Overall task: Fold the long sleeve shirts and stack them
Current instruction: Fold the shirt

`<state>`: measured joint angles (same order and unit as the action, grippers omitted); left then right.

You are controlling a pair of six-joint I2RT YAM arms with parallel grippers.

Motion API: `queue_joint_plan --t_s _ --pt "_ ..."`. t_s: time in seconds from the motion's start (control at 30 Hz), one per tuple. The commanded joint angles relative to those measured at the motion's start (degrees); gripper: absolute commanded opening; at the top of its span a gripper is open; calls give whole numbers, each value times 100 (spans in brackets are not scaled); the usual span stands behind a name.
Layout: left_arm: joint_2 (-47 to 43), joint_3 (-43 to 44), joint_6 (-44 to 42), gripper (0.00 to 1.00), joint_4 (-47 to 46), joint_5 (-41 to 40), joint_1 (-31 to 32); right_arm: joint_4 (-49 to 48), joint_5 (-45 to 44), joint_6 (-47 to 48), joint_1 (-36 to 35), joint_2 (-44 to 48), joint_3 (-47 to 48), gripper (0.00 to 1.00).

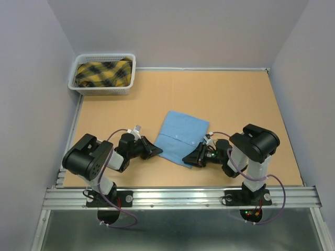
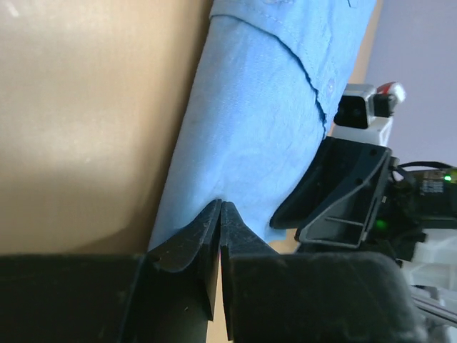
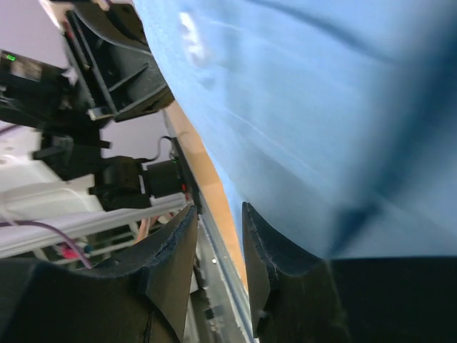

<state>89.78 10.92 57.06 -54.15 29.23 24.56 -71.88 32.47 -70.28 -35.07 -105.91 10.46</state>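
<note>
A light blue long sleeve shirt (image 1: 180, 136) lies folded into a small rectangle on the tan table (image 1: 235, 99). My left gripper (image 1: 157, 151) is low at the shirt's near left corner. In the left wrist view the left gripper (image 2: 220, 205) has its fingers pressed together, tips touching the shirt's (image 2: 250, 121) edge; no cloth shows between them. My right gripper (image 1: 187, 159) is at the near right corner. In the right wrist view the right gripper (image 3: 218, 209) is a little open, one finger against the shirt's (image 3: 321, 107) edge, nothing between the fingers.
A white basket (image 1: 102, 92) at the far left corner holds a yellow and black plaid garment (image 1: 103, 73). Grey walls enclose the table on three sides. A metal rail (image 1: 178, 196) runs along the near edge. The two grippers are close together.
</note>
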Motion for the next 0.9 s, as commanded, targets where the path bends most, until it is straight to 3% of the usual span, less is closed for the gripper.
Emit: queue_joint_plan --t_s 0.0,0.13,0.2,0.33,0.43,0.53,0.87 --pt "566 -476 296 17 -938 47 -241 -1458 -6 -372 666 -694 -781 39" --pt "165 -573 473 17 -1194 250 -241 -1708 84 -486 730 -397 -826 39" --pt "-274 -425 316 17 -582 171 -232 -1506 41 -495 738 95 -730 39" --pt "-1865 427 -474 18 1822 -425 -214 18 -47 -320 800 1114 -186 39" --pt "-2315 1218 -932 19 2504 -725 -223 1677 -249 206 913 1993 576 40" --pt "-1853 2253 -1223 20 2848 -525 -223 2562 -268 690 1229 2180 1420 42" --pt "952 4960 -1566 25 2840 108 -179 2617 76 832 1854 398 3339 42"
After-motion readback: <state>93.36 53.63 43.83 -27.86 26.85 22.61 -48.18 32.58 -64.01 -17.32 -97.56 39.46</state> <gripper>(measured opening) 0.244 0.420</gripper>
